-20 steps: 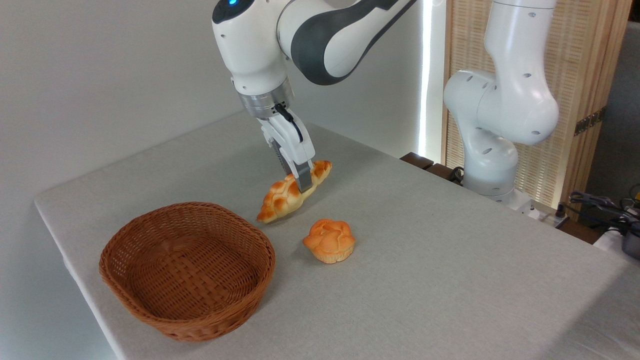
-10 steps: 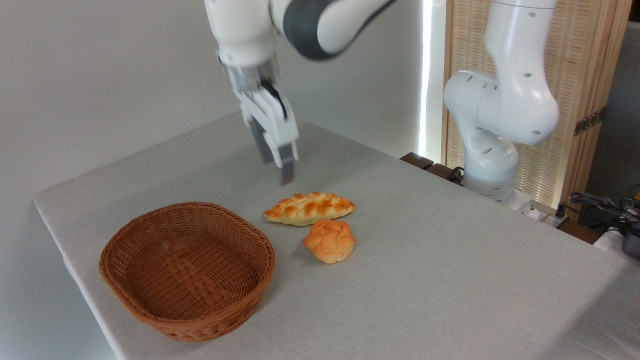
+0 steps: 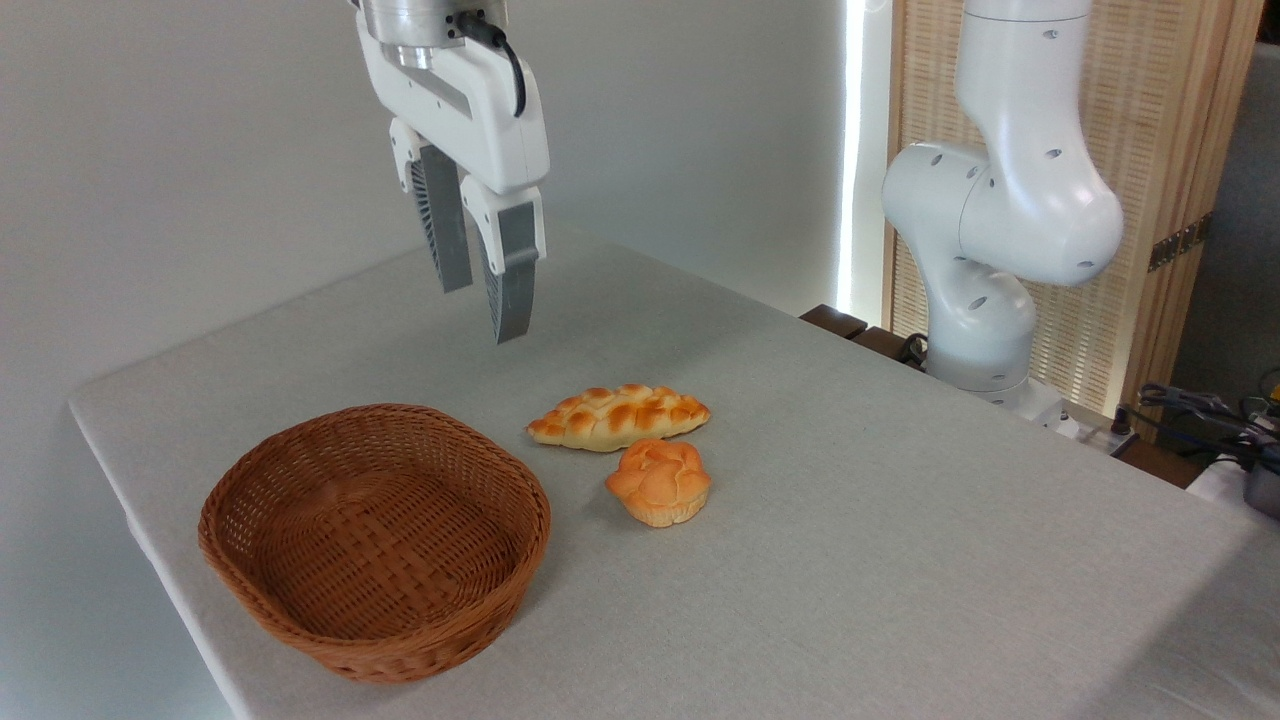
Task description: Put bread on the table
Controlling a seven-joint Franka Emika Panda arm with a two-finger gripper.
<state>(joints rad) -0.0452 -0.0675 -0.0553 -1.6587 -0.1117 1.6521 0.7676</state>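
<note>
The bread [image 3: 618, 416], a braided golden-brown loaf, lies flat on the light grey table [image 3: 900, 480] just behind a round orange bun. My gripper [image 3: 483, 308] hangs well above the table, up and to the left of the bread and apart from it. Its two grey fingers [image 3: 510, 270] point down with a wide gap between them and hold nothing.
A round orange muffin-shaped bun [image 3: 658, 482] sits right in front of the bread. A brown wicker basket [image 3: 375, 535] with nothing in it stands at the front left near the table edge. The arm's white base [image 3: 985, 260] rises at the back right.
Earlier my gripper was shut on the tilted bread. It let go, the bread came to rest flat on the table, and the gripper rose up and to the left.
</note>
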